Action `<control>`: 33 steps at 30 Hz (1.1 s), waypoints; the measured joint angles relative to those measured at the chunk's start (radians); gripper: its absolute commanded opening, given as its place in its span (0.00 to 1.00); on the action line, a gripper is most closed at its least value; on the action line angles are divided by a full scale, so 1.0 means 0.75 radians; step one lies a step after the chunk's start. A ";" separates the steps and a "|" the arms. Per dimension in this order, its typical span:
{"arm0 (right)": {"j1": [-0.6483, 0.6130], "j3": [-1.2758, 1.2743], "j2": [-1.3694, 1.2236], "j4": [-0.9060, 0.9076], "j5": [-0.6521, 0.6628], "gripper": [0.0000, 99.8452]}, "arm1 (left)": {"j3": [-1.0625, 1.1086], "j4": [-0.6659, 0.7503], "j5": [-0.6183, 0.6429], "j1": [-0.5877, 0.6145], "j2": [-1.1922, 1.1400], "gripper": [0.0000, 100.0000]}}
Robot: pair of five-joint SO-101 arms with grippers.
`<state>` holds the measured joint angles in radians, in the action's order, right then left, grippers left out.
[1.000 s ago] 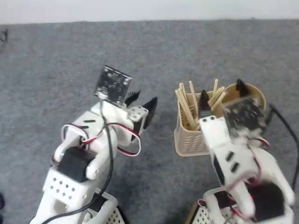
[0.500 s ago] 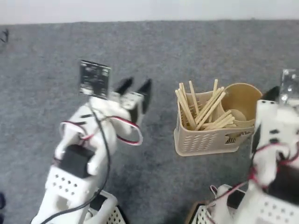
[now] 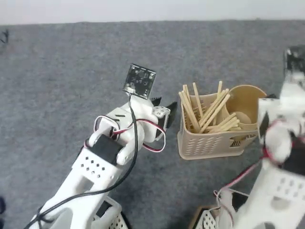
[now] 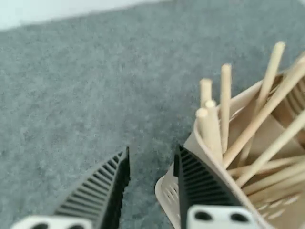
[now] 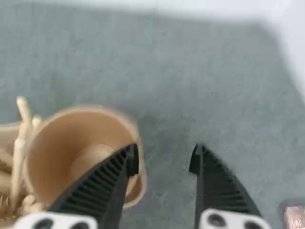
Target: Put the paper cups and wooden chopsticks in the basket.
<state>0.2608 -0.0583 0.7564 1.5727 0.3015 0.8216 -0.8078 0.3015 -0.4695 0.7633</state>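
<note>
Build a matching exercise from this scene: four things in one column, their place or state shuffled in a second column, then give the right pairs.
Column one:
1. wooden chopsticks
2. paper cup
3. basket
4. left gripper

Column two:
A. stands on the grey table, holding other things
B. open and empty, beside the basket
C. lean out above the basket's rim
D. round tan mouth showing at one end of the basket

Pairs: 1-C, 2-D, 3-A, 4-B.
</note>
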 measured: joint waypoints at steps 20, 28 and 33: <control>-0.047 0.063 -0.485 0.155 0.002 0.01 | -0.039 0.008 0.127 -0.055 -0.010 0.15; -0.043 -0.057 -0.477 0.063 0.002 0.01 | -0.043 0.006 0.129 -0.057 -0.010 0.15; -0.117 -0.053 -0.483 0.063 -0.063 0.01 | -0.045 0.025 0.131 -0.053 -0.010 0.15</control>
<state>0.1734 -0.0982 0.3943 1.6203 0.2539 0.7879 -0.7894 0.3997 -0.5094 0.7557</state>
